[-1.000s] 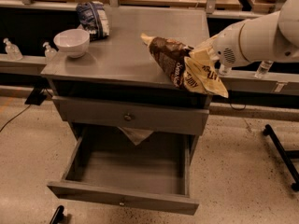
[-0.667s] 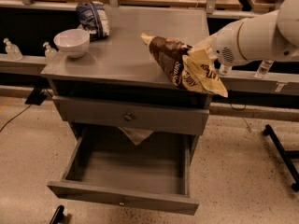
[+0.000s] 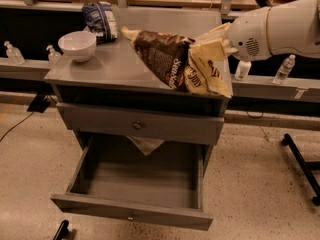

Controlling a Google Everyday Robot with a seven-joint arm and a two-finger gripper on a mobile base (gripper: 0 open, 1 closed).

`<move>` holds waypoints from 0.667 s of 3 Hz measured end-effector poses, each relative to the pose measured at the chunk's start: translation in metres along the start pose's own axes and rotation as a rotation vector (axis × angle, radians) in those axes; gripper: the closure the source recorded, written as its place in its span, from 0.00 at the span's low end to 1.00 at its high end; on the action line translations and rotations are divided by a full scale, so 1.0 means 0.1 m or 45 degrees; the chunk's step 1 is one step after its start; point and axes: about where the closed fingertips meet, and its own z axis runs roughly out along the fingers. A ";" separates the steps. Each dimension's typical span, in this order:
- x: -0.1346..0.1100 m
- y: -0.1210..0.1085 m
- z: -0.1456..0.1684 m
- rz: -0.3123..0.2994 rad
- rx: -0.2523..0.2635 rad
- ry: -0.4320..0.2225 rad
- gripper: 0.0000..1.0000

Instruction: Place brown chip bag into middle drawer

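Snagging is our concern: with the hand (image 3: 226, 45) clenched on the cream end of the brown chip bag (image 3: 172, 61) above the desk (image 3: 110, 66) corner, a steep descent could catch that edge and miss the open middle drawer (image 3: 131, 213).

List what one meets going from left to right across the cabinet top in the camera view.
white bowl → blue-and-white bag → brown chip bag → gripper, at the chip bag's right end
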 end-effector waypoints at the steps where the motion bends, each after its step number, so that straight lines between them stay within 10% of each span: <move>1: -0.10 0.35 -0.05 0.033 -0.292 -0.195 1.00; 2: 0.15 0.76 -0.20 0.084 -0.492 -0.229 1.00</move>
